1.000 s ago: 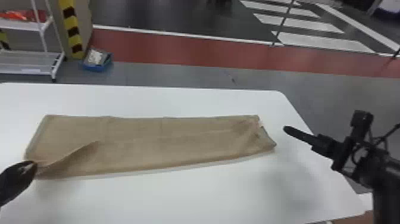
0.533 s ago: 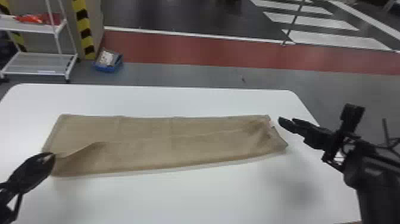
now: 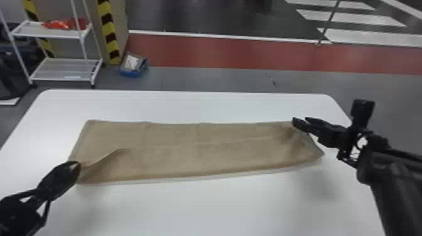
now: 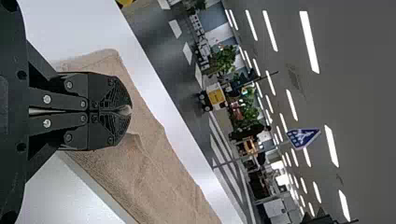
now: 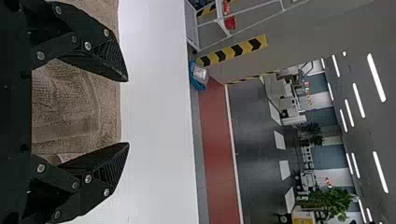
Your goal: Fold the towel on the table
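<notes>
The towel (image 3: 194, 147) lies on the counter (image 3: 201, 207) as a long strip running from left to right, with bare counter on its far and near sides. Its far edge is fairly straight, while its near edge slants a little, and a thin, paler margin shows along that near side. A shallow crease runs lengthwise through the cloth. Near the left end a raised fold slopes from the near left corner in toward the middle. The right end is rumpled, and one corner points out to the right.

The left pincer (image 3: 77, 165) is at the near left corner of the towel. In the left wrist view the two fingers of the left pincer (image 4: 127, 110) are pressed together, with a small bit of the cloth pinched between their tips.

The right pincer (image 3: 300, 120) is at the far right corner of the towel, its arm coming in from the right. In the right wrist view the right pincer (image 5: 127, 113) is wide and holds nothing, with the cloth showing between its spread fingers.

On the floor beyond the counter, toward the left, stand a white rack (image 3: 66, 69) with a red item (image 3: 66, 24) on its upper shelf, a striped post (image 3: 108, 31) and a blue bin (image 3: 133, 72).
</notes>
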You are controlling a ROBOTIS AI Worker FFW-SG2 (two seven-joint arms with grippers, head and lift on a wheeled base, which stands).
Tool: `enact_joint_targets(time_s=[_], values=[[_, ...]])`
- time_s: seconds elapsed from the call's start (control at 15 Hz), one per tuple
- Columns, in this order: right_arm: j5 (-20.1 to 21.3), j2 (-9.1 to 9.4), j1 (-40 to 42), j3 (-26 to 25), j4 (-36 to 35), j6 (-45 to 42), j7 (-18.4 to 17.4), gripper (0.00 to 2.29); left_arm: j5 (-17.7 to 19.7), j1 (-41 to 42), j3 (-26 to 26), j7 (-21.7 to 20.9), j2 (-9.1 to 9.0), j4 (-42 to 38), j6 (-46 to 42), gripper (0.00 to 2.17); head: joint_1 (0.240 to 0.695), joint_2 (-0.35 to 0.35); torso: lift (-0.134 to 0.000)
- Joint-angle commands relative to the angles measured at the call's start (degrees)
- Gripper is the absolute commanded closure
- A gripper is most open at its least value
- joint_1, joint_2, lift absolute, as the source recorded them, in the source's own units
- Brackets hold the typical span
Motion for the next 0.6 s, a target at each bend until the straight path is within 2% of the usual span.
enact_joint_targets(time_s=[0.0,0.07,0.13,0.27,0.53], values=[[1.00,-0.37,-1.04,0.43,1.70,-0.11,0.18,0.47,0.02,-0.38,0.00,-0.05,0.23,0.94,-0.10,1.36,0.695,-0.124,-0.123],[1.44,-0.72,-1.48,0.43,2.49,-0.11,0.44,0.48,0.02,-0.64,0.00,-0.05,0.32,1.56,-0.63,1.36,0.695,-0.122,-0.123],[1.61,-0.98,-1.48,0.43,2.66,0.06,0.80,0.60,0.02,-1.08,-0.17,-0.05,0.41,2.00,-0.63,1.36,0.695,-0.121,-0.123],[2.14,-1.77,-1.48,0.51,3.54,0.94,1.41,0.62,-0.07,-1.43,-0.61,-0.05,0.59,2.17,-0.63,1.35,0.695,-0.122,-0.123],[4.16,-1.86,-1.48,0.60,3.72,2.52,2.47,0.64,-0.16,-1.96,-1.05,-0.14,0.85,2.79,-0.63,1.36,0.695,-0.133,-0.123]])
